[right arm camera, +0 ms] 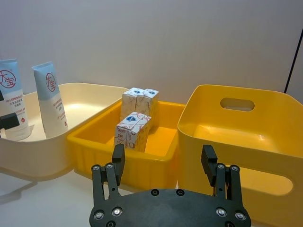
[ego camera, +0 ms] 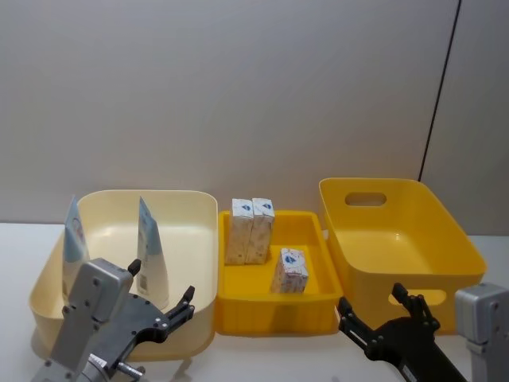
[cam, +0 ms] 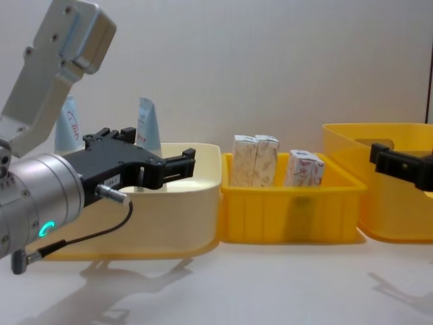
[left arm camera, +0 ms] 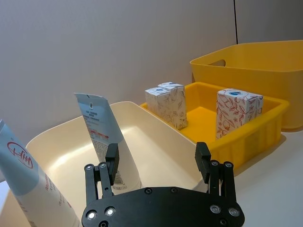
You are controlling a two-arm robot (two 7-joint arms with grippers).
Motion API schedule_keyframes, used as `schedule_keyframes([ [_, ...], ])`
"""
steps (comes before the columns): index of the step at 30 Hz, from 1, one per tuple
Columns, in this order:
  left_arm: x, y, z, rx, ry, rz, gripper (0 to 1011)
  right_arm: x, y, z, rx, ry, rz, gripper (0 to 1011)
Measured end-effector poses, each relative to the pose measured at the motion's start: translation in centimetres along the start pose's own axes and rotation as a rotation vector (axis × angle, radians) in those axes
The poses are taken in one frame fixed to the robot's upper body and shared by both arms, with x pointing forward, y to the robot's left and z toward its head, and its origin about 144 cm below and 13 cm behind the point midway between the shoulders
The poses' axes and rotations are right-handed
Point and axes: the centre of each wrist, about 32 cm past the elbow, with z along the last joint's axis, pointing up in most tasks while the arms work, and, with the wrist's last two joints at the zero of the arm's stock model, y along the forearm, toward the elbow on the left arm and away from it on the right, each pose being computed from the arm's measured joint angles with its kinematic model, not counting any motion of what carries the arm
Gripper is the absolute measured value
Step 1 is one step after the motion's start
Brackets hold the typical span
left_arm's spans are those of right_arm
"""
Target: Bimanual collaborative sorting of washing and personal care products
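Two pale blue squeeze tubes (ego camera: pixel 73 247) (ego camera: pixel 151 251) stand cap-down in the cream tub (ego camera: pixel 143 193) on the left. Three small white cartons stand in the low yellow tray (ego camera: pixel 270 314): two side by side at its back (ego camera: pixel 241 231) (ego camera: pixel 262 229), one alone nearer the front (ego camera: pixel 289 270). My left gripper (ego camera: pixel 161 280) hovers open and empty over the cream tub's front right corner, close to the nearer tube (left arm camera: pixel 102 137). In front of the gap between tray and big tub, my right gripper (ego camera: pixel 371 298) is open with nothing in it.
A large deep yellow tub (ego camera: pixel 398 239) with handle cut-outs stands empty at the right, touching the tray. The three containers line up along the white table's back, before a grey wall. Bare tabletop (cam: pixel 270 284) lies in front of them.
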Motion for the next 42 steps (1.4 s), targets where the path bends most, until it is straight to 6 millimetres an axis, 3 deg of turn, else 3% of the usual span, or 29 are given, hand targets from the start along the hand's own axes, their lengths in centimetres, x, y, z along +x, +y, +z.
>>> schedule_keyframes([
  [42, 0.00, 0.00, 0.00, 0.000, 0.000, 0.000, 1003, 0.00, 0.00, 0.00, 0.000, 0.000, 0.000, 1001],
])
